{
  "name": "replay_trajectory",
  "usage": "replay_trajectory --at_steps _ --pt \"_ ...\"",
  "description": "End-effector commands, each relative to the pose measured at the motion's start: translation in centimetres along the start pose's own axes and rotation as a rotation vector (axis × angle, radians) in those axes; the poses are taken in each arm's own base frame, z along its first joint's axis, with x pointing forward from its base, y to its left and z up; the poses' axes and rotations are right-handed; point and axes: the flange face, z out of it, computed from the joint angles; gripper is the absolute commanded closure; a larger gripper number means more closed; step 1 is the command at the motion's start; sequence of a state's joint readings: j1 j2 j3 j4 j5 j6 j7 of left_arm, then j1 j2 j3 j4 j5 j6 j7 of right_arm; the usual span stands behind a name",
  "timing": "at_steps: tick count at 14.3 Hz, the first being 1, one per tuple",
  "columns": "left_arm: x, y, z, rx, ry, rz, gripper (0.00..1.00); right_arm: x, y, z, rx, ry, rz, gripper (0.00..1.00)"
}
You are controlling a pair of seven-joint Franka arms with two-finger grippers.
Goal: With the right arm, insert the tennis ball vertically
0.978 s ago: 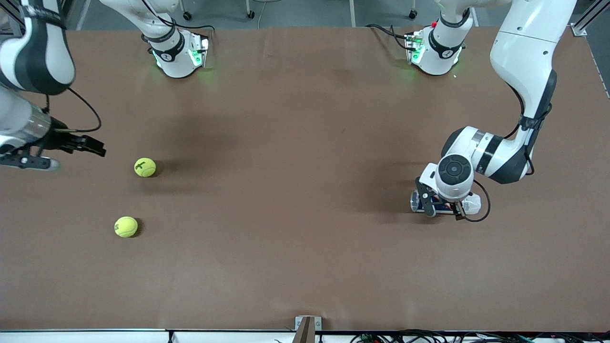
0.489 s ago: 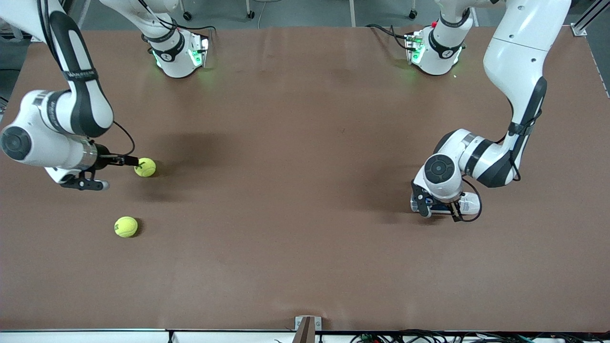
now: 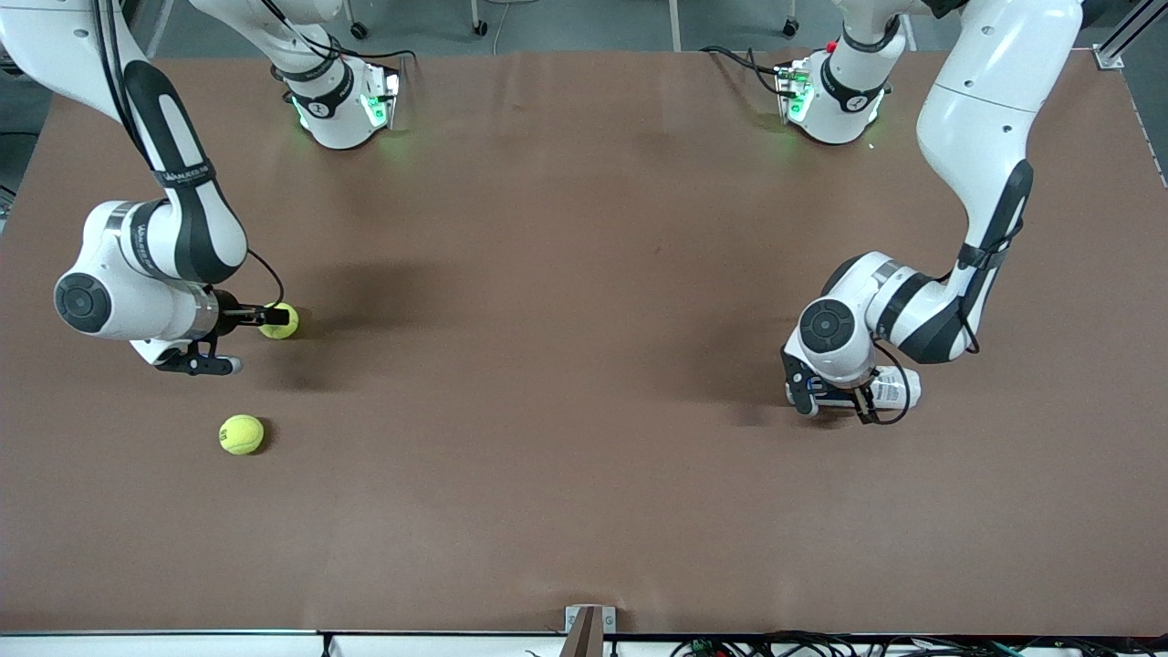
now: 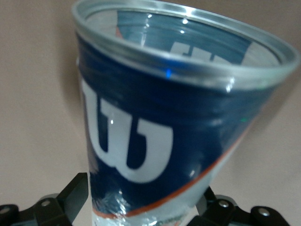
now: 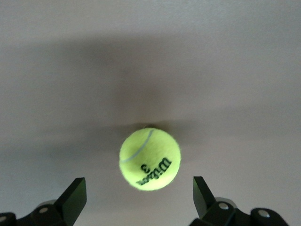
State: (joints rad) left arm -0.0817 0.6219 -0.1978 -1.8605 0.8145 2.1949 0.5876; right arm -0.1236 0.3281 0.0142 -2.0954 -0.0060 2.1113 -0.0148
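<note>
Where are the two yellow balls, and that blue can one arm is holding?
Tennis ball under the right pincer (image 5: 150, 158), right wrist view, middle of its felt.
Other tennis ball (image 3: 241, 434), front view, its centre.
Blue can (image 4: 155, 136), left wrist view, its printed wall.

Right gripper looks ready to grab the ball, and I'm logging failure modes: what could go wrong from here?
1. The ball lies loose on the table below the open fingers of the right gripper; an uneven close could roll it away.
2. The can in the left gripper looks tilted, so a vertical insert might hit its rim.
</note>
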Motion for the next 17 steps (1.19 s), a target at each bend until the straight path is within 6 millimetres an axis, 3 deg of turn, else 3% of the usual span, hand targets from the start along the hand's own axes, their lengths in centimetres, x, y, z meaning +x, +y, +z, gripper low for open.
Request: replay_trajectory --at_steps 1,7,12,14,15,17 --pt "0.5 -0.2 0.1 0.030 -0.029 -0.007 0.04 0.6 0.6 1.3 -0.003 -0.010 0.009 0.00" --pt "0.8 -0.2 0.6 0.029 -0.031 0.000 0.29 0.8 0.7 3.3 -0.001 -0.047 0.012 0.00" --pt "1.1 -0.7 -1.0 0.056 -0.019 0.007 0.29 0.9 0.8 4.1 0.000 -0.057 0.013 0.04" --pt "2.4 -0.5 -3.3 0.081 0.012 0.036 0.28 0.9 0.8 4.2 0.001 -0.059 0.014 0.10" --pt "3.3 -0.5 -5.0 0.101 0.034 0.047 0.28 0.9 0.9 4.3 0.002 -0.060 0.017 0.19" --pt "5.9 -0.1 -8.9 0.144 0.096 0.091 0.28 0.9 1.0 4.7 0.002 -0.068 0.019 0.23"
